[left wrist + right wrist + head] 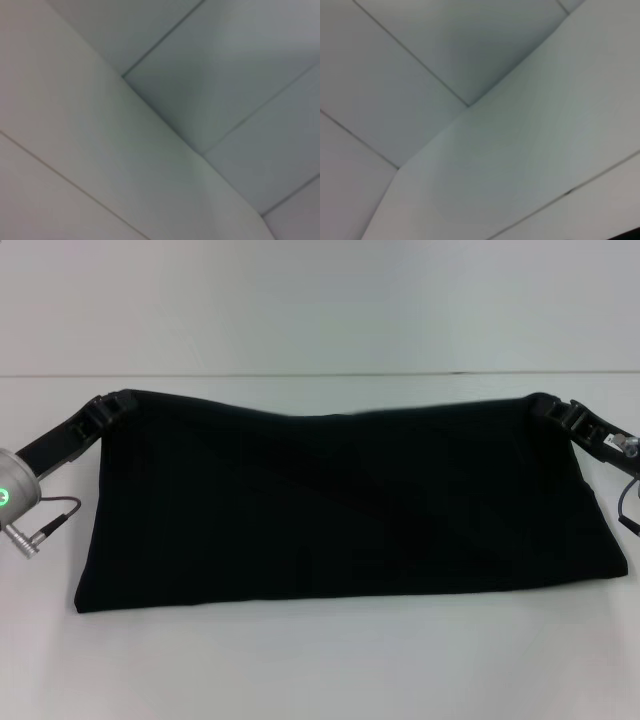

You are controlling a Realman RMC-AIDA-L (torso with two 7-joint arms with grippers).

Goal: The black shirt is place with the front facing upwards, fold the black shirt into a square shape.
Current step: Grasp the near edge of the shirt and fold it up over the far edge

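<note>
The black shirt (340,510) fills the middle of the white table in the head view as a wide plain black band, its near edge lying flat and its far edge lifted. My left gripper (112,404) is shut on the far left corner of the shirt. At the opposite end my right gripper (548,406) is shut on the far right corner. The far edge sags slightly between the two grips. No lettering or label shows. Both wrist views show only pale panels and seams, with no shirt and no fingers.
The white table (320,670) runs in front of the shirt and to both sides, and its far edge (300,375) meets a pale wall. A cable (50,512) hangs from the left arm near the shirt's left side.
</note>
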